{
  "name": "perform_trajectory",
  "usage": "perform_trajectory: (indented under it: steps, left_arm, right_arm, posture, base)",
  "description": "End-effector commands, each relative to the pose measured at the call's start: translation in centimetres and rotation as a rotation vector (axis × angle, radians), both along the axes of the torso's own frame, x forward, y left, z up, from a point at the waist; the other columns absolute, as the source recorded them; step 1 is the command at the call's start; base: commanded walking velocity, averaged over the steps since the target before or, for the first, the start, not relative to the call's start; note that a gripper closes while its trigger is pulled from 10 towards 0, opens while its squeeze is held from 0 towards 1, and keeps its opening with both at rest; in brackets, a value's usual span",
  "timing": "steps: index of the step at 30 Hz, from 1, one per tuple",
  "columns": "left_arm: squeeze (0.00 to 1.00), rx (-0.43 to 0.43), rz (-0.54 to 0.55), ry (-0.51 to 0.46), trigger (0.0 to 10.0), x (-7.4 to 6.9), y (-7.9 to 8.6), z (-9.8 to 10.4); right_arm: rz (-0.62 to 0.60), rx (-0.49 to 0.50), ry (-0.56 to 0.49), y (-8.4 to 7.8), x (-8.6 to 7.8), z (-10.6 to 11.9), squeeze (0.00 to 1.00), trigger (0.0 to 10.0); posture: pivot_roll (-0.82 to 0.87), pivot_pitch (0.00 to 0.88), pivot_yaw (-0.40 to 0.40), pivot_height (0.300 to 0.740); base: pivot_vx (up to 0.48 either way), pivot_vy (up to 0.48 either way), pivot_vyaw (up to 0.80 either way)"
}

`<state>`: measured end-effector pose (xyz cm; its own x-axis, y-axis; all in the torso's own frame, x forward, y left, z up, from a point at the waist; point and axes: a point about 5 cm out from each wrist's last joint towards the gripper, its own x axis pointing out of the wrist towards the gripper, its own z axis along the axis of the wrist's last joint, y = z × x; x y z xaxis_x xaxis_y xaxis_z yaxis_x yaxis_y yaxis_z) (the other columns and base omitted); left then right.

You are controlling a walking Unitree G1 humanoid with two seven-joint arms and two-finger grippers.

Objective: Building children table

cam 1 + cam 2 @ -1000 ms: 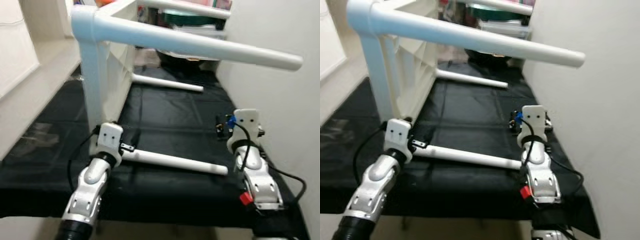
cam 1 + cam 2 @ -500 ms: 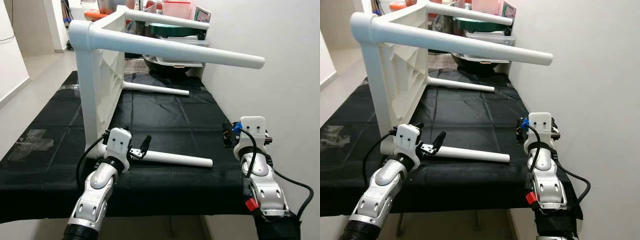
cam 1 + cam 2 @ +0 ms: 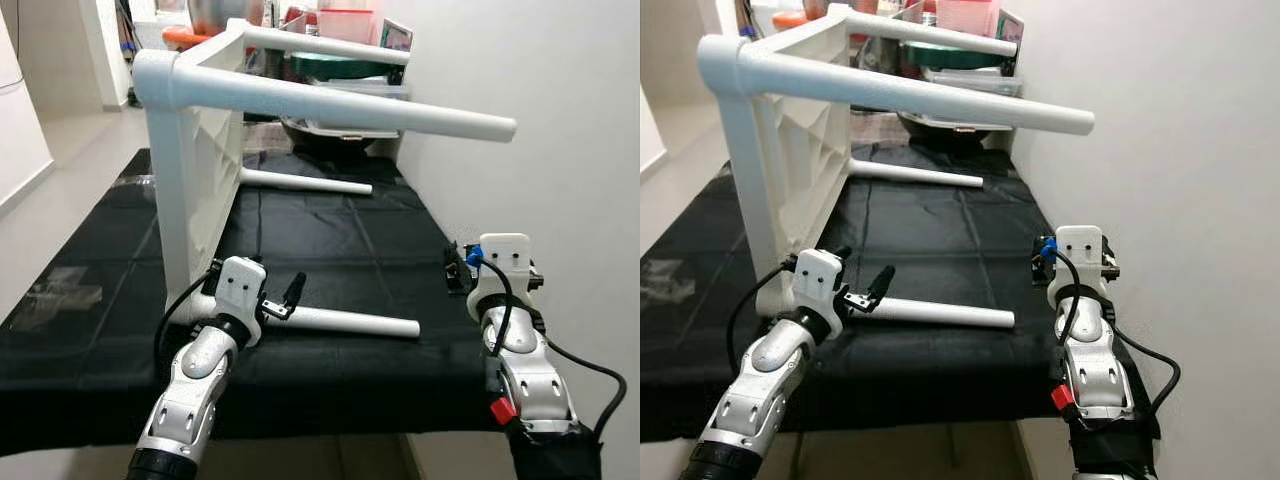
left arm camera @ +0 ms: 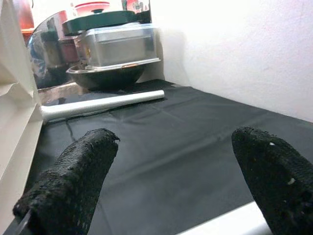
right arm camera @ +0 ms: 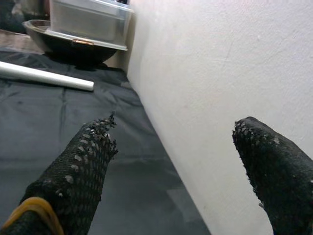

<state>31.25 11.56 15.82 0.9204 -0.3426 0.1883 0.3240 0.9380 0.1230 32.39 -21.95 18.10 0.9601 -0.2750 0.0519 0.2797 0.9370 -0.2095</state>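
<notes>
Item: white plastic children's table (image 3: 205, 150), lying on its side on a bench draped in black cloth (image 3: 330, 240), its top standing on edge and its round white legs jutting out level toward the wall. Position likely chosen so the leg sockets face the wall.

Lowest near leg, a white round tube (image 3: 350, 321), lies along the cloth near the front edge of the bench, its socket end hidden behind the left wrist, so whether it is seated cannot be told.

Left pincer (image 3: 290, 296): released, black fingers (image 4: 83, 176) spread wide, just above that tube's near end, seemingly placed to take or steady it.

Right pincer (image 5: 176, 161): released, empty, close beside the white wall (image 3: 560, 140), apparently waiting.

Background: grey lidded container (image 4: 115, 44) and dark bowl (image 4: 105, 76) at the bench's far end.
</notes>
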Motion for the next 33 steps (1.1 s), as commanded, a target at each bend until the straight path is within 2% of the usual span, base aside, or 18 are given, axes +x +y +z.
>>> perform_trajectory:
  steps: [1,13,24,33]
  left_arm:
    - [0.00,0.015,-0.007,0.020,10.0,-0.02,-0.27,-0.49]
    - [0.00,0.015,-0.011,0.021,10.0,-0.07,-0.28,-0.60]
    - [0.00,0.009,-0.021,0.014,10.0,-0.05,-0.45,-0.50]
    - [0.00,0.005,-0.023,0.021,10.0,-0.16,-0.46,-0.72]
  right_arm:
    - [-0.018,-0.007,0.015,-0.40,-0.07,-0.31,0.00,10.0]
    - [-0.015,-0.004,0.018,-0.23,-0.06,-0.49,0.00,10.0]
    - [-0.024,-0.004,0.021,-0.44,-0.19,-0.53,0.00,10.0]
    - [-0.025,-0.003,0.022,-0.44,-0.23,-0.55,0.00,10.0]
  posture:
    - [0.10,0.000,-0.101,0.740]
    - [0.10,0.000,-0.101,0.740]
    - [0.10,0.000,-0.099,0.740]
    - [0.10,0.000,-0.098,0.740]
  base:
    - [0.000,0.000,0.00]
    - [0.000,0.000,0.00]
    - [0.432,0.000,0.00]
    - [0.053,0.000,0.00]
